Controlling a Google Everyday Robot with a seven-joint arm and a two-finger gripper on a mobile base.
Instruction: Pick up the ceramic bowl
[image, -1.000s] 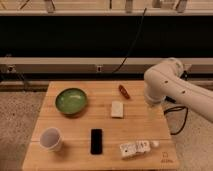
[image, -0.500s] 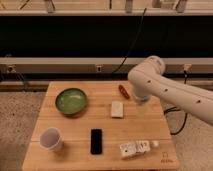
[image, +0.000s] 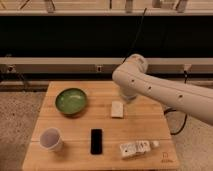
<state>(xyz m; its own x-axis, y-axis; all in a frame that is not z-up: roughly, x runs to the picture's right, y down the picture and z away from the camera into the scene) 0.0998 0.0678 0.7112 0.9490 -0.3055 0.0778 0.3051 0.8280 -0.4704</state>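
Note:
The ceramic bowl (image: 71, 101) is round, shallow and glossy green with a darker rim. It sits empty on the left back part of the wooden table (image: 150, 125). The white arm (image: 155, 87) reaches in from the right and bends over the table's back middle. My gripper (image: 127, 96) hangs below the arm's bend, just behind a pale block, to the right of the bowl and apart from it. It holds nothing that I can see.
A white cup (image: 51, 139) stands at the front left. A black phone (image: 96, 141) lies at the front middle. A pale block (image: 117, 109) lies at the centre. A white-labelled bottle (image: 135, 148) lies at the front right. A dark railing runs behind the table.
The arm has swung left over the back of the table, toward the bowl, and now covers the small red item. The objects on the table have not moved.

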